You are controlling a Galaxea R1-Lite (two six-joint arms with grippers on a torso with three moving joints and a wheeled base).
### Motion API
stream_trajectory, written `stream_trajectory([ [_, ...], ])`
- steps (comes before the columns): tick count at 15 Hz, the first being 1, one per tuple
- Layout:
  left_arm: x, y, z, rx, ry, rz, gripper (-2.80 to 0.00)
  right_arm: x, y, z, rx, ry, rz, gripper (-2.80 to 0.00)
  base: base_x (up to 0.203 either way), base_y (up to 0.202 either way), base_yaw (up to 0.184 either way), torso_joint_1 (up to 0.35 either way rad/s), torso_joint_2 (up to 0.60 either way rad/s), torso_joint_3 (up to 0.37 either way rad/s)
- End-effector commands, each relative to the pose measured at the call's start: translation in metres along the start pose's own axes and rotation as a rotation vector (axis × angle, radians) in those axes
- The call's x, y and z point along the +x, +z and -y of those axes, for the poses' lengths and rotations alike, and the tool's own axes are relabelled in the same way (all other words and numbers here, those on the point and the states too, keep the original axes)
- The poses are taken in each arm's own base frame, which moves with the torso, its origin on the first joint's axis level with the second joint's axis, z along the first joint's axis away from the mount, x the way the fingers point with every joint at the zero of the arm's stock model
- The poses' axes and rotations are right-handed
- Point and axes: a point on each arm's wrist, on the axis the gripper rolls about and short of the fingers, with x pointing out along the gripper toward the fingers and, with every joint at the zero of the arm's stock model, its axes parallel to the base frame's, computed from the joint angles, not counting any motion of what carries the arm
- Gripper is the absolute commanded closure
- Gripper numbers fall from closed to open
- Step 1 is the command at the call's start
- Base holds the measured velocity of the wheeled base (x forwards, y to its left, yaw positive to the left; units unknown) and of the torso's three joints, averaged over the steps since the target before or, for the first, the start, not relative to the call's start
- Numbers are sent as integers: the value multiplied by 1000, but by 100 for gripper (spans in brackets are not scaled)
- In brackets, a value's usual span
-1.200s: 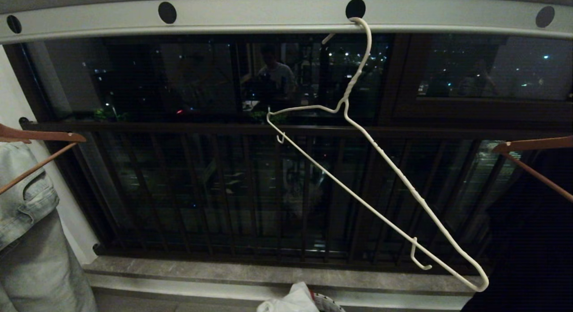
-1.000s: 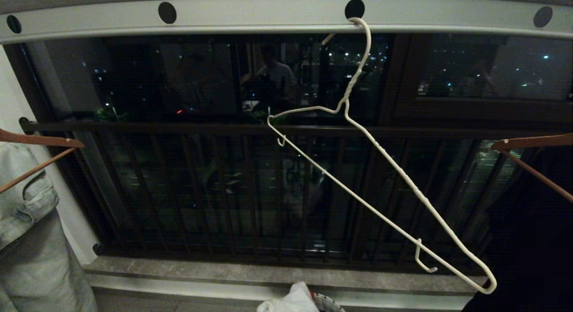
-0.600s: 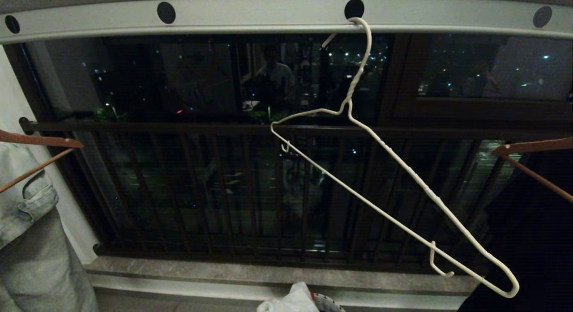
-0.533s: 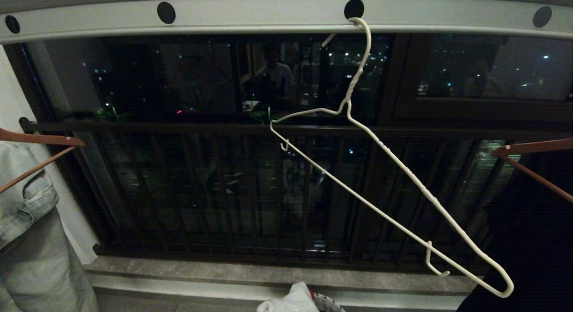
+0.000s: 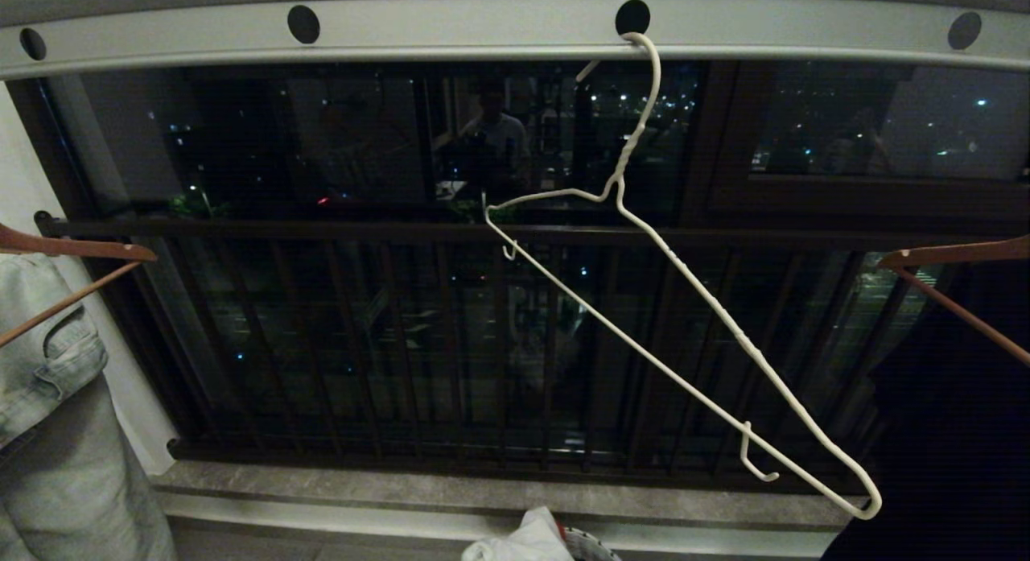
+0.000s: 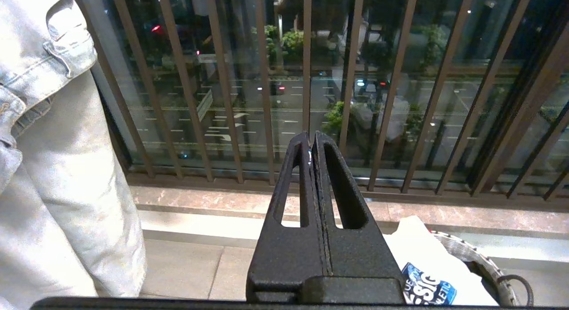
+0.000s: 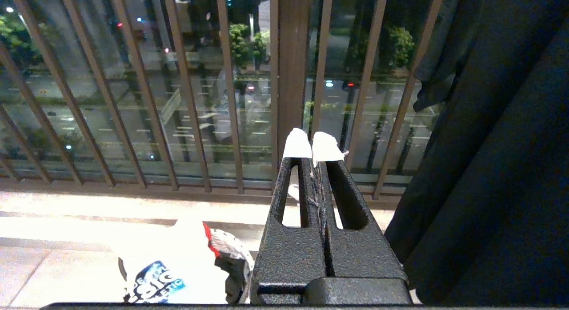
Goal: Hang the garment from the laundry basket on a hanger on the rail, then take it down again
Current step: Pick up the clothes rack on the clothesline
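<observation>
The cream wire hanger point(image 5: 684, 336) hangs bare and tilted from a hole in the pale grey rail point(image 5: 483, 26), its low end down at the right. The white garment point(image 5: 523, 541) with its blue logo point(image 6: 429, 288) lies in the laundry basket point(image 6: 466, 256) on the floor below the window sill; it also shows in the right wrist view point(image 7: 169, 265). Neither gripper is in the head view. My left gripper point(image 6: 310, 141) is shut and empty, level, pointing at the window bars. My right gripper point(image 7: 312, 145), with white-taped tips, is likewise shut and empty.
A pale blue denim piece point(image 5: 56, 416) hangs on a brown wooden hanger point(image 5: 72, 251) at the left. A black garment point(image 5: 949, 432) hangs on another brown hanger point(image 5: 957, 259) at the right. Dark window bars point(image 5: 402, 344) and a stone sill point(image 5: 483, 488) lie ahead.
The wire hanger has been swinging on the rail: its low end went out to the right, then came back left. The arms have kept still.
</observation>
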Motion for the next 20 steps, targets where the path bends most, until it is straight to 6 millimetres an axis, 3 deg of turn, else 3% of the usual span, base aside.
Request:
stream_trajectory([
  [1, 0, -2, 0, -1, 0, -5, 0, 0, 0, 0, 0, -1, -1, 0, 0, 0, 0, 0, 0, 0],
  [9, 0, 3, 0, 2, -1, 19, 0, 0, 0, 0, 0, 1, -1, 0, 0, 0, 0, 0, 0, 0],
  [12, -9, 37, 2, 3, -107, 70, 0, 0, 0, 0, 0, 1, -1, 0, 0, 0, 0, 0, 0, 0],
  [14, -1, 64, 3, -1, -195, 13, 0, 0, 0, 0, 0, -1, -1, 0, 0, 0, 0, 0, 0, 0],
  [20, 71, 157, 8, -23, -422, -144, 0, 0, 0, 0, 0, -1, -1, 0, 0, 0, 0, 0, 0, 0],
])
